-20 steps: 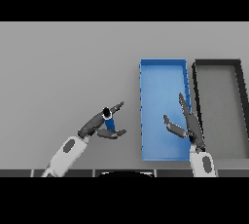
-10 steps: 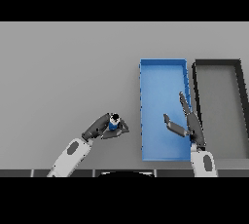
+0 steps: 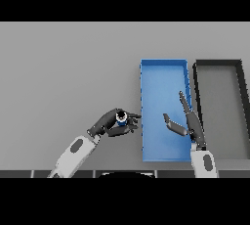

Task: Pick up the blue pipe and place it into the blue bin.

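A short blue pipe [image 3: 122,119] with a pale open end stands upright just left of the blue bin [image 3: 156,72]. My left hand [image 3: 108,123] is curled round it, fingers and thumb closing on its sides, and most of its body is hidden. My right hand [image 3: 189,121] hovers open over the right half of the bin, fingers straight and pointing away, thumb spread to the left.
A black bin [image 3: 241,101] stands right beside the blue one, their long walls nearly touching. Grey table stretches wide to the left and behind both bins.
My left hand has closed its fingers round the pipe and shifted slightly right toward the blue bin. The right hand has barely moved.
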`<act>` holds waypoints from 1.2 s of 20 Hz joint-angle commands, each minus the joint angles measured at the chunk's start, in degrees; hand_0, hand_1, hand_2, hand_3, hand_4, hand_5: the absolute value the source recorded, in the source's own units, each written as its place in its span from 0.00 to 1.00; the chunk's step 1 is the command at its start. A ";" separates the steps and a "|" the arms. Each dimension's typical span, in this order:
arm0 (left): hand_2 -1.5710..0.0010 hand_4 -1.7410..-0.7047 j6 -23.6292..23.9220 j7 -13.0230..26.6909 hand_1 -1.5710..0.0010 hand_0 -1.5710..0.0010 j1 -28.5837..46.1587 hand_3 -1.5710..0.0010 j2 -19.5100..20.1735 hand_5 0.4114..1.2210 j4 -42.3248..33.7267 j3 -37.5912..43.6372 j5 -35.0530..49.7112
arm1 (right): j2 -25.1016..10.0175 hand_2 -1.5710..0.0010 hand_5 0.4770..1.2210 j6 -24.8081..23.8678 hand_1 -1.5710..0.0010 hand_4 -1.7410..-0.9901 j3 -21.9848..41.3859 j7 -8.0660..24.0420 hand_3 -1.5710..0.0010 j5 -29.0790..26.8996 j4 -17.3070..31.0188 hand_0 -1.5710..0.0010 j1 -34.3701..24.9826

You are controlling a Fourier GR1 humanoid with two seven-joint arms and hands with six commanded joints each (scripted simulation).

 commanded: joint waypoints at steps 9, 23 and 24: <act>0.00 0.01 -0.11 8.85 0.00 0.00 -1.86 0.08 0.01 1.00 -5.80 -1.52 0.97 | -0.86 1.00 0.28 1.02 1.00 0.63 -0.44 -2.02 1.00 -0.85 -0.21 1.00 0.81; 0.00 0.01 -0.76 7.29 0.00 0.00 -0.74 0.08 0.56 1.00 -5.85 -1.70 0.07 | -6.68 1.00 0.08 18.07 1.00 0.63 -1.93 3.50 1.00 -24.26 -5.84 1.00 -6.07; 0.00 0.01 -1.05 7.60 0.00 0.00 -1.68 0.08 0.42 1.00 -4.98 -1.12 0.37 | -7.60 1.00 0.07 19.79 1.00 0.60 -1.44 5.64 1.00 -27.83 -7.80 1.00 -6.77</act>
